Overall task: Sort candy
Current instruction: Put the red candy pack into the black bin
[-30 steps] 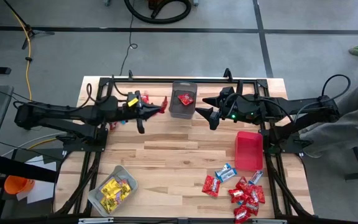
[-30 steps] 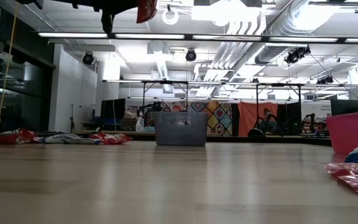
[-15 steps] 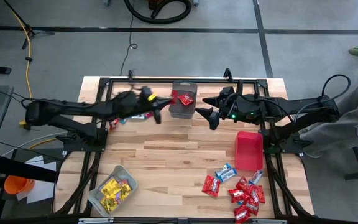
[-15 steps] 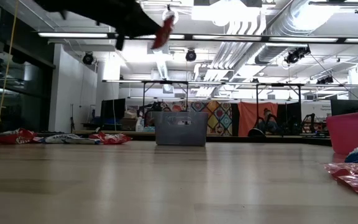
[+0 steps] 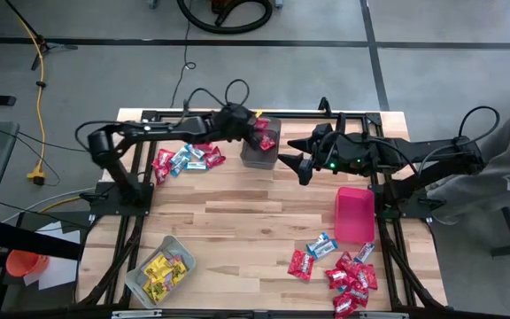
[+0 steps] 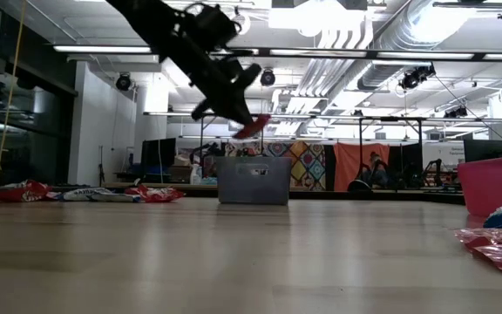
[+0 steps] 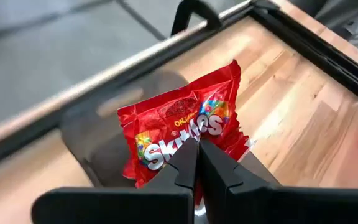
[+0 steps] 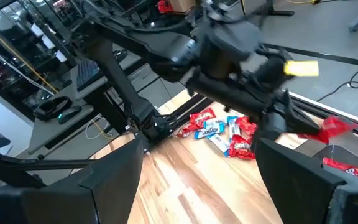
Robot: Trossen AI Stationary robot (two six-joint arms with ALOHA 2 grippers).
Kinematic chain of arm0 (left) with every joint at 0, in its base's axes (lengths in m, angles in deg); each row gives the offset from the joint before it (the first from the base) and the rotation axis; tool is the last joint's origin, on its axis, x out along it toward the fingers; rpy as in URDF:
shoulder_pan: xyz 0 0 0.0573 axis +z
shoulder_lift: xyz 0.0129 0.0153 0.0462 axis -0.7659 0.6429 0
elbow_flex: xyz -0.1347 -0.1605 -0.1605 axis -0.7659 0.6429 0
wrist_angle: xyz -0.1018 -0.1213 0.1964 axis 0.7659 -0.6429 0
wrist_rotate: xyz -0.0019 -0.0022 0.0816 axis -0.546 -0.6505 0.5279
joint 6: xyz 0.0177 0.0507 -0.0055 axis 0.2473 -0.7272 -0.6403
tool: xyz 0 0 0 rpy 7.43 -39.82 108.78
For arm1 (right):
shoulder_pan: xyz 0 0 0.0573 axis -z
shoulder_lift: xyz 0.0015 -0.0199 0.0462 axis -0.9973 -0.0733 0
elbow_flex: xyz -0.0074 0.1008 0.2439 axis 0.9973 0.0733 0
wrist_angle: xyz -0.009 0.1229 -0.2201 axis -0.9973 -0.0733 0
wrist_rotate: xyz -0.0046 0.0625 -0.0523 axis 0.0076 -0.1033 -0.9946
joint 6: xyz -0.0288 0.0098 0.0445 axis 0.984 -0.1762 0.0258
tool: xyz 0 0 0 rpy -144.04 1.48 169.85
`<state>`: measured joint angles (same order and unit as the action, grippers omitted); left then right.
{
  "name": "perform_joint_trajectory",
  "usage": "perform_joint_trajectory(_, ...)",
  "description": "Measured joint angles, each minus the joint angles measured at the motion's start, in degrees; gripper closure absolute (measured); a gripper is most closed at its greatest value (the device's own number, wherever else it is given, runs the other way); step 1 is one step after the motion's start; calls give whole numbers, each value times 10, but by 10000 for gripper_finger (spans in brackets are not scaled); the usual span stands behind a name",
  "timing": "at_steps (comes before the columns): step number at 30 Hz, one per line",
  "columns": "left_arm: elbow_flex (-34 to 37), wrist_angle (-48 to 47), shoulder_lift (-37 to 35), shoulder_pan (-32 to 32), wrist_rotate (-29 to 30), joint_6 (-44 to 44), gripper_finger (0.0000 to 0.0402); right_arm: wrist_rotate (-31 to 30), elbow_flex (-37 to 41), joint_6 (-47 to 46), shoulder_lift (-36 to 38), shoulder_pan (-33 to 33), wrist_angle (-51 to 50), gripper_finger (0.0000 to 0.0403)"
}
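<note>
My left gripper (image 7: pixel 197 144) is shut on a red candy packet (image 7: pixel 185 118) and hovers over the dark mesh bin (image 5: pixel 261 152) at the table's far edge. In the low view the packet (image 6: pixel 253 128) hangs just above that bin (image 6: pixel 253 180). Another red packet (image 5: pixel 263 142) lies inside the bin. My right gripper (image 5: pixel 296 166) waits open just right of the bin, touching nothing. More red and blue-and-white candy (image 5: pixel 186 159) lies left of the bin, and a second heap (image 5: pixel 348 275) sits at the near right. Yellow candy fills the clear bin (image 5: pixel 161 270). My left gripper pinches the red packet between its two fingers at the middle of one long edge (image 7: pixel 213 134). The fingers slant down from the table's left. The packet sticks out past the fingertips, lifted clear and lying almost flat above the mesh bin's opening.
A red bin (image 5: pixel 354 213) stands on the right side of the table, between the right arm and the near-right candy heap. Bare wood lies across the table's middle (image 5: pixel 255 213). A person's leg (image 5: pixel 503 168) shows beyond the table's right edge.
My left gripper has swung toward the table's right and far edge, carrying the red packet from above the left candy heap to over the mesh bin, and has come down closer to the bin's rim. It has stayed shut on the packet.
</note>
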<state>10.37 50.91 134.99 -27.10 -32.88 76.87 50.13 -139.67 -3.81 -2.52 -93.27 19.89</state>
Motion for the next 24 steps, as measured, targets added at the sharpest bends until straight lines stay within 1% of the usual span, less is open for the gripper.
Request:
perform_joint_trajectory(2,-3,0,20,0,-13,16,400,6,0,5,0,0,-1,96)
perform_joint_trajectory(5,-5,-2,40,0,-32,20,385,16,0,10,0,0,-3,96)
perform_joint_trajectory(11,-5,-3,32,-1,-46,26,324,20,0,11,0,0,-5,96)
perform_joint_trajectory(16,-6,-6,-7,-1,-41,26,267,20,0,12,0,0,-5,96)
perform_joint_trajectory(18,-6,-8,-31,0,-48,26,250,23,0,18,0,0,-6,96)
perform_joint_trajectory(22,-6,-30,-103,-1,-110,25,230,49,0,20,0,0,-17,96)
perform_joint_trajectory(24,-6,-61,-145,-13,-143,23,227,74,0,10,0,0,-45,96)
